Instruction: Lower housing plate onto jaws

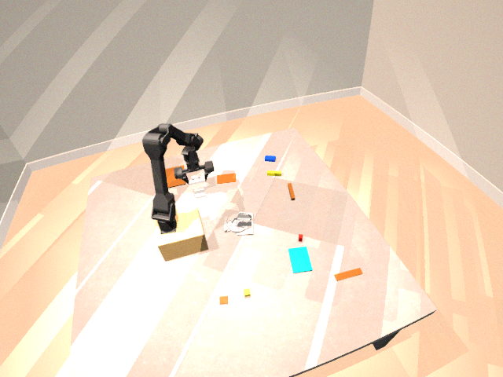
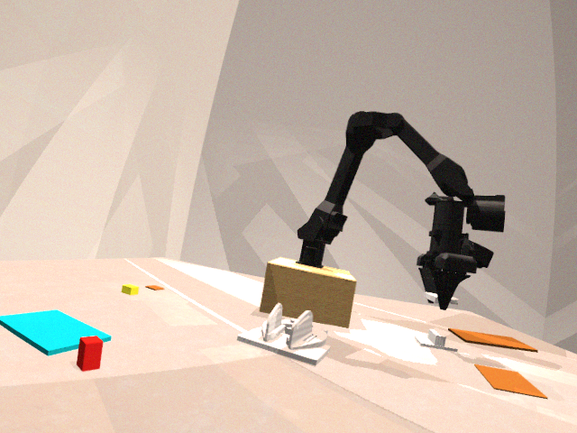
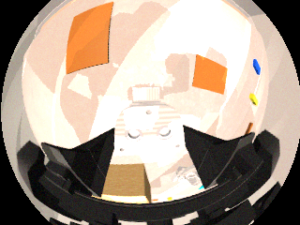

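My gripper [image 1: 196,177] [image 2: 443,305] [image 3: 149,130] is shut on the white housing plate [image 1: 197,175] [image 2: 431,297] [image 3: 149,123], one finger at each side edge. The plate looks about level and hangs clear above a small white stand [image 1: 199,192] [image 2: 436,337] [image 3: 146,95]. In the wrist view the plate shows two larger round holes and several small ones. The white gripper base [image 1: 250,232] [image 2: 308,354] lies flat on the table, away from my gripper. Two upright jaws [image 2: 273,323] [image 2: 301,328] stand on it. Their pins and stubs are too small to make out.
The wooden block [image 1: 182,247] [image 2: 307,293] [image 3: 126,180] carries the arm beside the white base. Orange sheets [image 2: 491,339] [image 2: 510,381] lie near the stand. A cyan plate [image 1: 300,259] [image 2: 53,330] and a red block [image 1: 300,237] [image 2: 89,353] lie beyond the base.
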You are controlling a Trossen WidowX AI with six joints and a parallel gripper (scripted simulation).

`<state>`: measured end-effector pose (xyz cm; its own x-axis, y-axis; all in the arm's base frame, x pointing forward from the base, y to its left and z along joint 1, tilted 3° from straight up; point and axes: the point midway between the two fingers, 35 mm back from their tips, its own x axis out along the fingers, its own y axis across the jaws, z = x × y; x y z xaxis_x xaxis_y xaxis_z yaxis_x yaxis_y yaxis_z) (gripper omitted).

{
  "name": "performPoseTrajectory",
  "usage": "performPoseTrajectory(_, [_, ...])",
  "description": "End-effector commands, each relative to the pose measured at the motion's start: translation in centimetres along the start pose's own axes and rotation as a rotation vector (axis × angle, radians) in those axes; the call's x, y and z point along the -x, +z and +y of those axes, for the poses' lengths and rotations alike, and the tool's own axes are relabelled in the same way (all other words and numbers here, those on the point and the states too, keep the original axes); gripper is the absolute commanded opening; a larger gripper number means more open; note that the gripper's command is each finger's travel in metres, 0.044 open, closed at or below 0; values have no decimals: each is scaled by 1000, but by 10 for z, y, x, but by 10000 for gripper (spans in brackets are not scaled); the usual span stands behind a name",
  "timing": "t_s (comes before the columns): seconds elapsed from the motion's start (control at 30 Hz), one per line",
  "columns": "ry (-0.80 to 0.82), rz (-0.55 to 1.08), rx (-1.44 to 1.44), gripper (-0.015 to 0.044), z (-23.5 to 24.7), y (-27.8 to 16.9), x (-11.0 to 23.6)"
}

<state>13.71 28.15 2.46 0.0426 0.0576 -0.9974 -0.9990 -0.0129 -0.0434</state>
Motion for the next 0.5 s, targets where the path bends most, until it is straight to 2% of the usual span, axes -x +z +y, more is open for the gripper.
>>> performPoseTrajectory(0.0, [2,-6,2,351,1,0,7])
performPoseTrajectory(0.47, [1,-1,-193,351,-27,-22,7])
